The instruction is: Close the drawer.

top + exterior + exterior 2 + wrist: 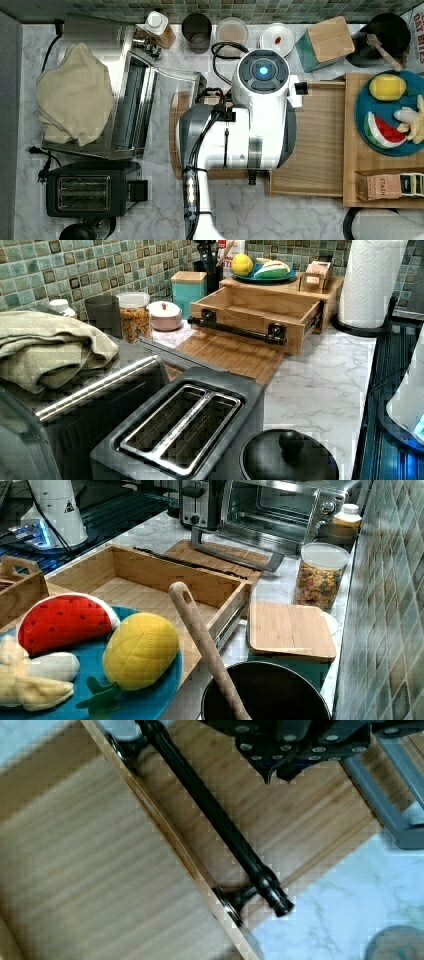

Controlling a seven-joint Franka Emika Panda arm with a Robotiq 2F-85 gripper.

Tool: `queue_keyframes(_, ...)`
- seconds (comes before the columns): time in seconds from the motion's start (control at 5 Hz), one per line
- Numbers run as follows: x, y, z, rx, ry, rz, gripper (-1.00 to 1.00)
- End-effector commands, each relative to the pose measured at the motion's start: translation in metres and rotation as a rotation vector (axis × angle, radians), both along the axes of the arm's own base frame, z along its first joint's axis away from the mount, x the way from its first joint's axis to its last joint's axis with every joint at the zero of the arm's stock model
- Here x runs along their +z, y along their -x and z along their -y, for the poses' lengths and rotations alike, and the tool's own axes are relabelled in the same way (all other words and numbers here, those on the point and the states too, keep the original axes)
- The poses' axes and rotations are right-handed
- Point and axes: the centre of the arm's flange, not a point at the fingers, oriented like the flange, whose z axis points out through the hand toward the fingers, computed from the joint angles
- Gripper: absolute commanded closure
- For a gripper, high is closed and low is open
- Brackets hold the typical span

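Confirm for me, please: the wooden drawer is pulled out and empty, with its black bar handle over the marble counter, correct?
Not quite: the drawer is pulled out and empty, but its handle hangs over the bamboo cutting board, not marble, as the left view shows.

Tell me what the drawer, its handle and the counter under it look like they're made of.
The drawer looks like light, unpainted wood, maybe bamboo: fine straight grain runs along its bottom and sides, with a matte finish. Its handle seems to be dark metal piping, black with a slight sheen and round fittings at the ends. The counter looks like white marble or a marble-patterned surface, with grey veins and a smooth finish.
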Motion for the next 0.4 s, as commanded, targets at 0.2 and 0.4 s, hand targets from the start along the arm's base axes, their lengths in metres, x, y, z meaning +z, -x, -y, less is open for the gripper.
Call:
queue_keyframes(0.2, 0.022, 0.015, -0.009, 0.301, -0.098, 0.038, 1.0)
queue_keyframes(0.4, -0.138, 0.028, -0.032, 0.338, -0.058, 0.031, 1.0)
